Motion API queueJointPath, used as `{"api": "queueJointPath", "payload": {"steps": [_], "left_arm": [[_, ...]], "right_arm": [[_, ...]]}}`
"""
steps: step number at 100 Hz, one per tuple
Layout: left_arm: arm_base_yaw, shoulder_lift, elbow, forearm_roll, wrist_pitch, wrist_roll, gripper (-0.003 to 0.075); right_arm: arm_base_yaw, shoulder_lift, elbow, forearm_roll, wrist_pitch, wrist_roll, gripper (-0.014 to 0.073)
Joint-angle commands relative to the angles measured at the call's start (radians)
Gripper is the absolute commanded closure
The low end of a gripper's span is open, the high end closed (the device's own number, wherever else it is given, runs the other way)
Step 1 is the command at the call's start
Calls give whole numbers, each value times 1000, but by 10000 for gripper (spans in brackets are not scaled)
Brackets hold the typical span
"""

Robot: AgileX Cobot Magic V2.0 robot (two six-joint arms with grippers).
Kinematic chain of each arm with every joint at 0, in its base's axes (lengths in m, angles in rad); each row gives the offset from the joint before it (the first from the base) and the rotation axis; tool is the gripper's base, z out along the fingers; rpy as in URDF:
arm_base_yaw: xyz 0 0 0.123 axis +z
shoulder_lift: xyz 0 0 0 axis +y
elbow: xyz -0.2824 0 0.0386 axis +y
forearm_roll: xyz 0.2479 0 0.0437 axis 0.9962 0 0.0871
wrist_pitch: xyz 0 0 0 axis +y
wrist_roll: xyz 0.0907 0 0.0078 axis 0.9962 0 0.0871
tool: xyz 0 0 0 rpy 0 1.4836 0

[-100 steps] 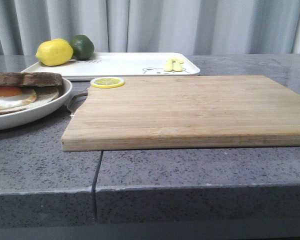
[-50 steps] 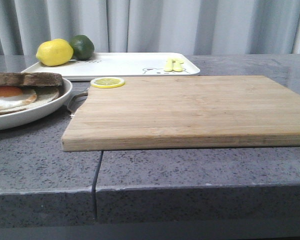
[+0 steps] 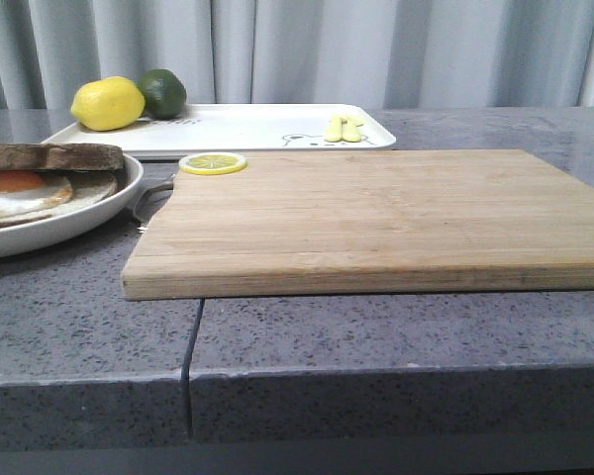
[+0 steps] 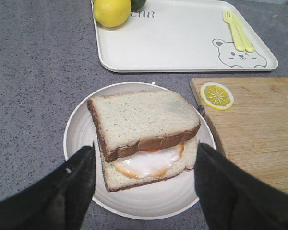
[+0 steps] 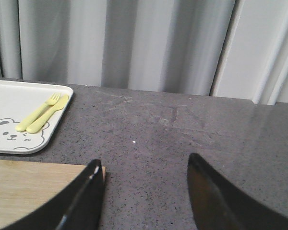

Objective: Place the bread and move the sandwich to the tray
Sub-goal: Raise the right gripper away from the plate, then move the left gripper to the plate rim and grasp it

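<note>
The left pincer (image 4: 141, 172) was held released above the sandwich (image 4: 141, 134), which was stacked on its plate near the tabletop's left edge, beside the tray (image 4: 182, 38). The right pincer (image 5: 144, 191) was held released over bare tabletop (image 5: 182, 134).

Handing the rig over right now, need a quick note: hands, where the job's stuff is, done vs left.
Left hand: open, empty, above the sandwich, fingers either side of it.
Right hand: open, empty, over bare counter past the cutting board corner.
Sandwich: top bread already on, sitting skewed over the egg, all on the round plate left of the board.
Tray: behind the plate; lemon and lime at one end, yellow fork and spoon at the other, middle free.
Done: bread placed.
Left: move the sandwich to the tray.
</note>
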Motion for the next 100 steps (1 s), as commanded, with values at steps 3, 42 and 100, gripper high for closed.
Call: {"api": "queueJointPath", "payload": {"steps": [3, 42, 100], "left_arm": [[2, 3, -36, -22, -63, -5, 300], [2, 3, -36, -22, -63, -5, 300], [87, 126, -36, 5, -121, -101, 370]], "right_arm": [[-6, -5, -28, -11, -88, 1, 193], [-6, -5, -28, -11, -89, 1, 193], [-6, -5, -28, -11, -89, 1, 193]]}}
